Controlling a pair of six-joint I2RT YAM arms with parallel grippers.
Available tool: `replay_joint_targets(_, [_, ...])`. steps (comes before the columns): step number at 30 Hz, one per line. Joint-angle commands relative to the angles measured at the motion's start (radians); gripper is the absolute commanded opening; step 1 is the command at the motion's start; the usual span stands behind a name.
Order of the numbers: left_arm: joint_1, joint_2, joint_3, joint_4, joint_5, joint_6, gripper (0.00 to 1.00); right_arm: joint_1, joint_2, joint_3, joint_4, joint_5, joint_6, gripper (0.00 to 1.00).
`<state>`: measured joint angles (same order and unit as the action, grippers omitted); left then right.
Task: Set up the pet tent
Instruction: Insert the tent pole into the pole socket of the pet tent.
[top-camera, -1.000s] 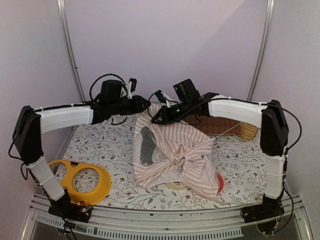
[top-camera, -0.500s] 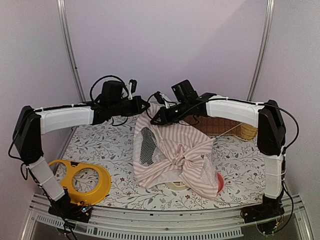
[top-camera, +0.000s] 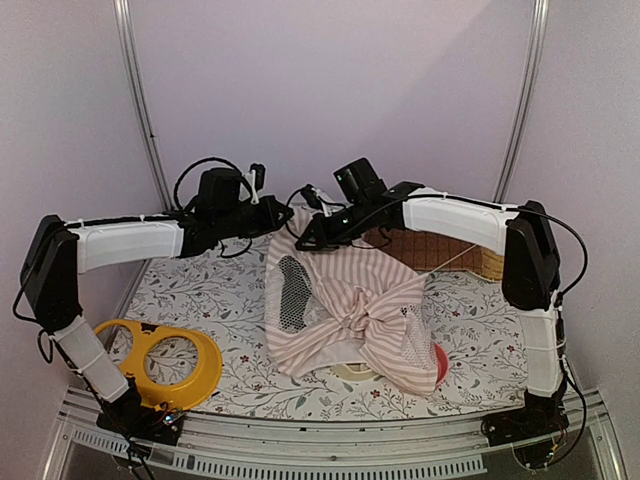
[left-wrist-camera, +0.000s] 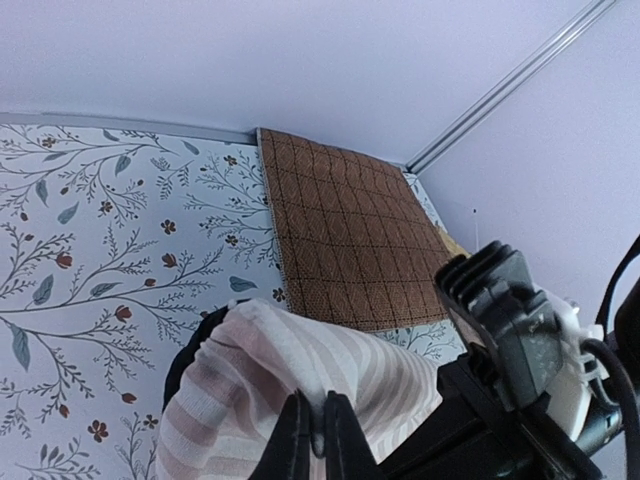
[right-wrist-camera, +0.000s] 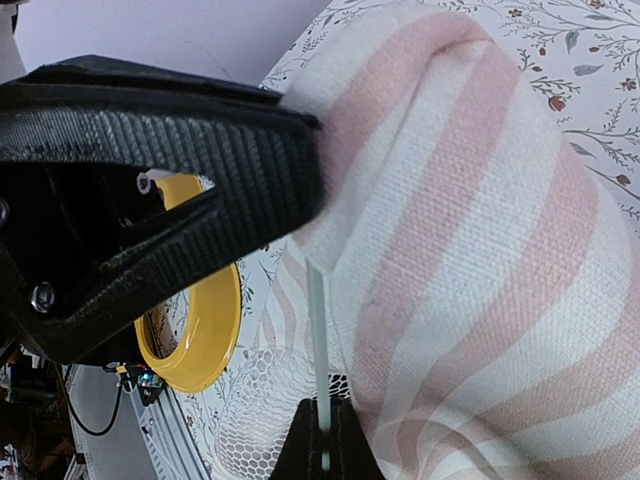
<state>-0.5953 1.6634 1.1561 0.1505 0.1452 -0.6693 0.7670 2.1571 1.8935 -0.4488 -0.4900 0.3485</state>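
Pinching the pet tent at its far top edge: left pincer clamped on striped fabric, right pincer clamped on its clear pole. Remainder slumps crumpled mid-worktop.

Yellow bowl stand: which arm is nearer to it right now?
Left. The left arm's lower link rises right beside the yellow bowl stand at the table's near-left corner. The right arm stands across the table, beyond the pet tent.
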Motion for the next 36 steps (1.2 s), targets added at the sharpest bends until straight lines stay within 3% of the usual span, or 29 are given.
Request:
replay_joint_targets(1, [-0.031, -0.04, -0.03, -0.012, 0.064, 0.013, 0.11, -0.014, 0.019, 0.029, -0.022, 0.035, 0.0, 0.0])
replay_joint_targets(4, [-0.025, -0.039, -0.021, -0.004, 0.065, 0.006, 0.15, -0.013, 0.015, 0.021, -0.019, 0.034, -0.004, 0.0])
replay_joint_targets(6, [-0.022, -0.036, -0.015, -0.002, 0.067, 0.0, 0.07, -0.013, 0.015, 0.019, -0.021, 0.032, -0.004, 0.0])
replay_joint_targets(11, [-0.012, -0.042, -0.016, 0.006, 0.07, -0.014, 0.0, -0.013, 0.017, 0.016, -0.022, 0.028, -0.008, 0.0])
replay_joint_targets(15, [0.007, -0.078, -0.038, 0.003, 0.025, -0.038, 0.16, -0.013, 0.018, 0.014, -0.021, 0.024, -0.008, 0.0])
replay_joint_targets(20, [0.06, -0.089, -0.042, 0.009, 0.043, -0.09, 0.18, -0.013, 0.019, 0.01, -0.018, 0.021, -0.006, 0.0])
replay_joint_targets(36, [0.071, 0.018, 0.051, 0.03, 0.141, -0.143, 0.25, -0.013, 0.028, 0.012, -0.014, 0.014, -0.005, 0.0])
